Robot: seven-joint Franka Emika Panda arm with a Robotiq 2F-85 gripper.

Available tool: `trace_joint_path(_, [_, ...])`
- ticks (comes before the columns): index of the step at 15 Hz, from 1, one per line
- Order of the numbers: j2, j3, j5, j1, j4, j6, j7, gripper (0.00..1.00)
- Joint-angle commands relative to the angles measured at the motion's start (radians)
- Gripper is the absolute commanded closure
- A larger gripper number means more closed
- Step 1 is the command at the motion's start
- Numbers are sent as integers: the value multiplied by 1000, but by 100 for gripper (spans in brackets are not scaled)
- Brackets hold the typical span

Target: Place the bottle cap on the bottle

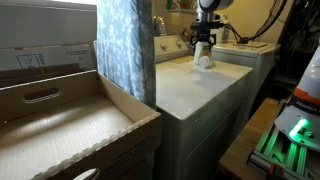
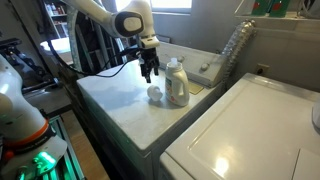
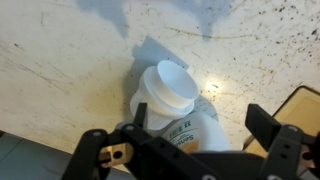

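The claw (image 2: 149, 73) hangs wide open and empty above the bottle cap (image 2: 154, 94), which sits on the white bench (image 2: 110, 105) just beside the bottle (image 2: 177, 85). In the wrist view (claw partly cropped at the bottom edge), neck and cap are hard to tell apart.

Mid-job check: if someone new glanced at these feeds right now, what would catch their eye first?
First, the white bottle with its yellowish-green label, standing upright on the white appliance top; the wrist view looks down onto its labelled side. Next, the small white bottle cap lying on that surface right beside the bottle, with the end effector hanging just above it, open and empty.
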Motion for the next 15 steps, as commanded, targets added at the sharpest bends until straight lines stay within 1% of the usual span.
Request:
trace_joint_path(1, [-25, 0, -10, -23, -57, 55, 131, 0])
trace_joint_path(3, [-21, -3, -35, -33, -77, 86, 186, 0])
trace_joint_path(5, [-20, -8, -22, -41, -109, 150, 179, 0])
trace_joint_path(8, [-19, -15, -29, -56, -145, 209, 181, 0])
trace_joint_path(14, [-1, -22, 1, -70, -173, 201, 169, 0])
trace_joint_path(15, [1, -24, 37, -69, -175, 201, 143, 12])
